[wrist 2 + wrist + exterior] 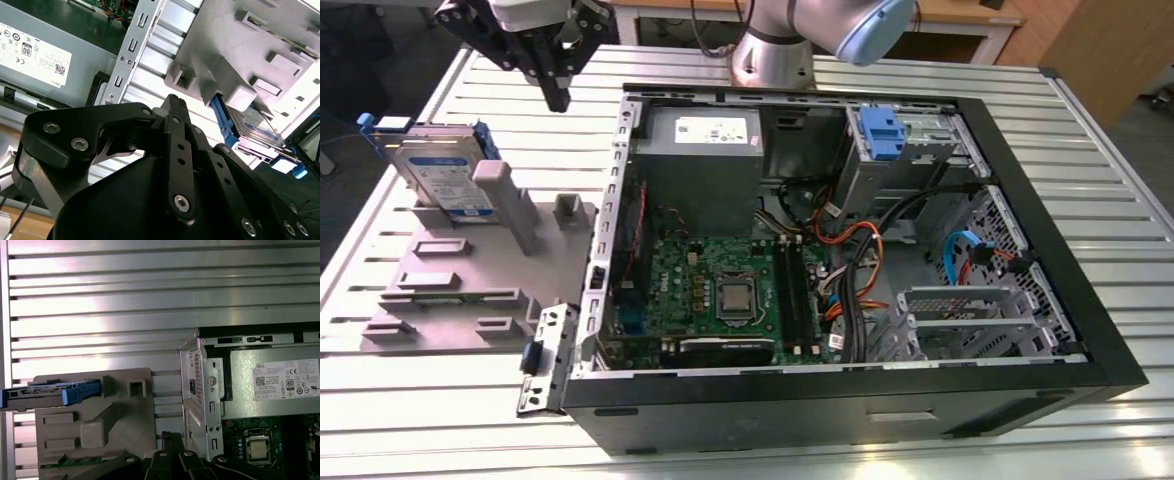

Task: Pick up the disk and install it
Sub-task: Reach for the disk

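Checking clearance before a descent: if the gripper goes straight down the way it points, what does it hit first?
Probably the bare table, in the gap between the fixture holding the disk and the case. Depth is unclear, so the gripper may graze the fixture's edge.

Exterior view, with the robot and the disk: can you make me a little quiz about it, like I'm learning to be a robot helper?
1. True or false: the end effector is holding the disk.
2. Pick one. Where is the disk?
A) Standing on edge in the grey holder, outside the computer case
B) Slid into the drive cage
C) Lying flat on the green circuit board
3. Fill the gap: the disk's side rails are coloured ____.

Key: 1 false (it hangs above the table, apart from the disk); 2 A; 3 blue.
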Action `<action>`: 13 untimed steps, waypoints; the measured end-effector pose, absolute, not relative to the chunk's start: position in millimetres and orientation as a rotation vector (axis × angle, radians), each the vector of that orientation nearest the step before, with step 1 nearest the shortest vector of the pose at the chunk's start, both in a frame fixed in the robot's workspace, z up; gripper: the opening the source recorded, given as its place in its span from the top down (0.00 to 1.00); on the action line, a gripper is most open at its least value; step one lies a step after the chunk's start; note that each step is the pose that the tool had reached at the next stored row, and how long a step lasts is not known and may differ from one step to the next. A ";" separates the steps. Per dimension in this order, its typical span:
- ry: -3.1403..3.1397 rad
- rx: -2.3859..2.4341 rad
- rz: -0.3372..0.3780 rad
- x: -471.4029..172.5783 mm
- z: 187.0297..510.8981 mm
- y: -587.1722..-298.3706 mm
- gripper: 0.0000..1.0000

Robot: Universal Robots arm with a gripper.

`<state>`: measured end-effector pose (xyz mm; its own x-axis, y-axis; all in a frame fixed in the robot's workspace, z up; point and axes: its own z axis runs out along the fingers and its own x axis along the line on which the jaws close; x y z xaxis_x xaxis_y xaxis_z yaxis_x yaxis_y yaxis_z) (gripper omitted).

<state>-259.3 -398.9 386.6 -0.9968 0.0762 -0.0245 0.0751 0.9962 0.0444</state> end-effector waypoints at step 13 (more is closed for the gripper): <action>3.112 0.118 0.068 -261.9 386.6 -398.9 0.89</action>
<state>-261.9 -398.9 386.6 -0.9968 0.0762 -0.0245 0.0751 0.9962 0.0444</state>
